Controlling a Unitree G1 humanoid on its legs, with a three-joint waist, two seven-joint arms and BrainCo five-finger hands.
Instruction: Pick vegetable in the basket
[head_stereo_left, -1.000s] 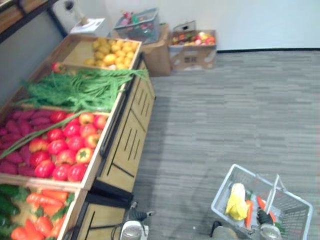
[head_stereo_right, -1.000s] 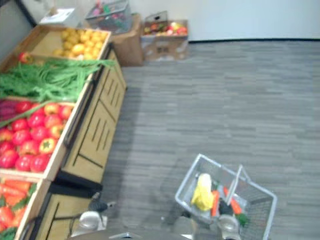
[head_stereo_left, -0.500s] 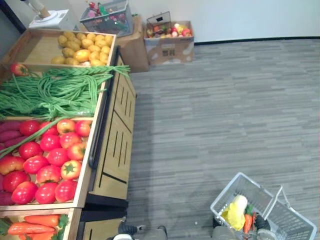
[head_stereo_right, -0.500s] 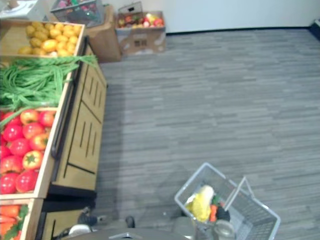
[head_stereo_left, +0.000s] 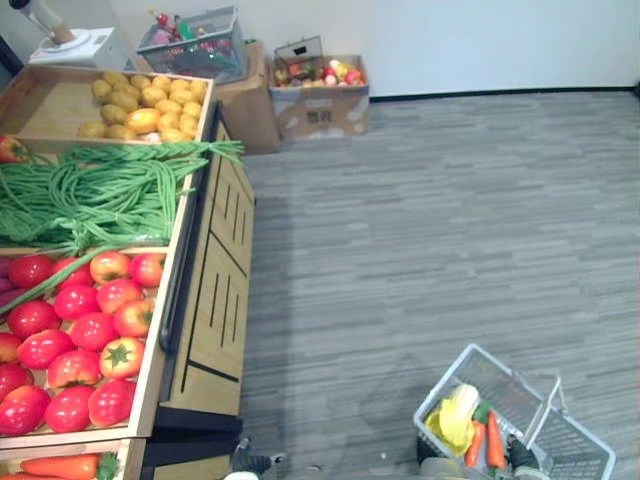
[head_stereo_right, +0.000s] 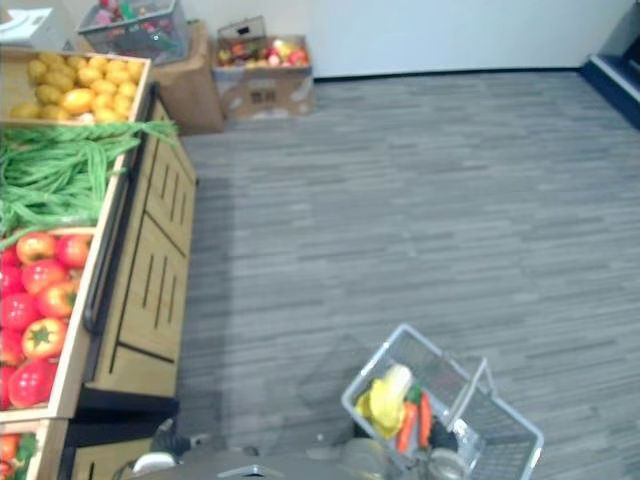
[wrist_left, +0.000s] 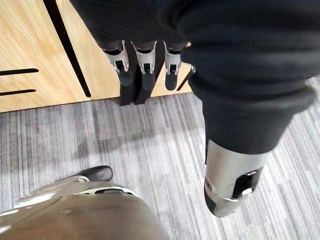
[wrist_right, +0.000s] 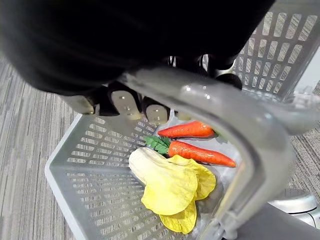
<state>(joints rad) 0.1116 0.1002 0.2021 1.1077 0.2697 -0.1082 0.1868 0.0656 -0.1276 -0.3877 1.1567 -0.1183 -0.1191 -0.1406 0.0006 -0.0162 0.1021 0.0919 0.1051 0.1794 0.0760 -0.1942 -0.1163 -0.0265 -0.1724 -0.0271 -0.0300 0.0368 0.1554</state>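
Tomatoes (head_stereo_left: 75, 330) and green beans (head_stereo_left: 90, 190) lie on the wooden bench (head_stereo_left: 215, 300). Its panelled side stands just beyond the left hand (wrist_left: 146, 60), whose fingers (wrist_left: 116, 56) hang straight, side by side, holding nothing. The right hand (wrist_right: 122, 100) has its fingers (wrist_right: 156, 112) curled round the handle (wrist_right: 250, 145) of the basket (wrist_right: 90, 165). Below them, inside it, two carrots (wrist_right: 200, 154) lie beside a yellow leafy vegetable (wrist_right: 167, 187).

head eyes: downward, share basket (head_stereo_left: 440, 381) | wrists: close along fingers (wrist_left: 145, 61)
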